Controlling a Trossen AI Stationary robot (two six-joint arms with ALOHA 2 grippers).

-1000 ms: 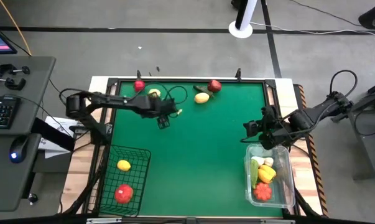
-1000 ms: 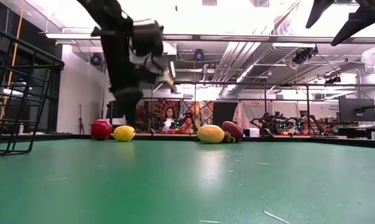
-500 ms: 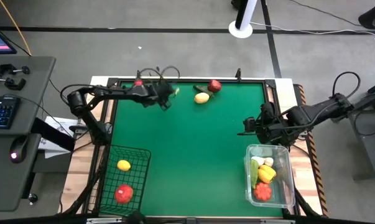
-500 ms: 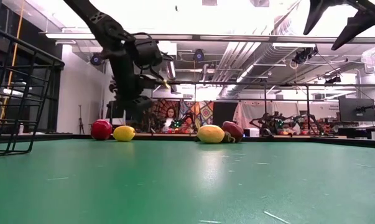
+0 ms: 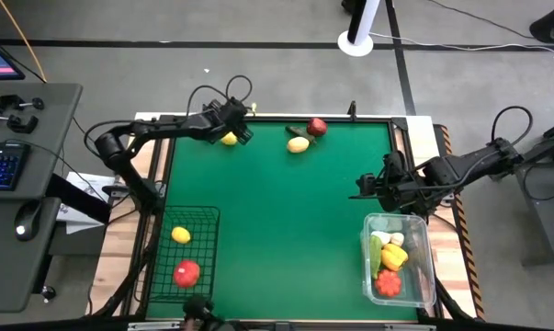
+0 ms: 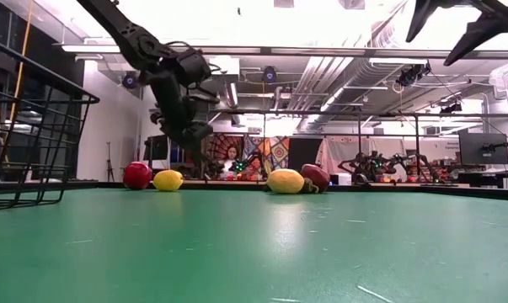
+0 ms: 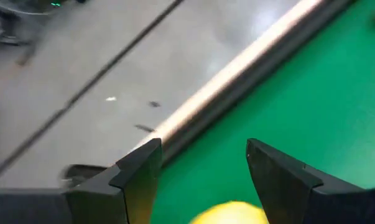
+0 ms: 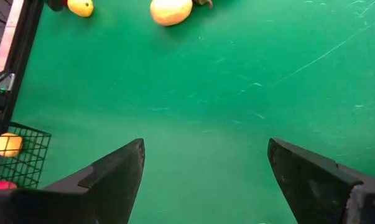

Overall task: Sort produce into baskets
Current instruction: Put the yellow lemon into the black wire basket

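At the near edge of the green table mat (image 5: 277,221) stand the two baskets. The black wire-mesh basket (image 5: 179,257) sits at the near left corner and holds a yellow lemon-shaped fruit (image 5: 181,235) and a red round fruit (image 5: 186,272). The clear plastic tray with rounded corners (image 5: 427,259) sits at the near right corner, with a red-orange piece (image 5: 387,283), a yellow piece (image 5: 394,256), a green piece (image 5: 377,255) and a pale one (image 5: 396,239) packed together in it.

Just beyond the clear tray hangs the right gripper (image 5: 363,187), above bare mat – its two dark fingers (image 8: 112,177) stand spread wide with nothing between them.

Farther off, along the far edge, lie the unsorted pieces: a pale yellow oval fruit (image 5: 298,144) touching a dark red round fruit (image 5: 317,126) with something green beside it, and well to their left a small yellow lemon (image 5: 229,139) with a red round fruit (image 6: 136,175) just beside it in the low view.

The left gripper (image 5: 243,129) reaches over that far left corner, right above the small lemon. In its wrist view its fingers (image 7: 137,180) are parted, with the lemon's top showing between them – not pinched.
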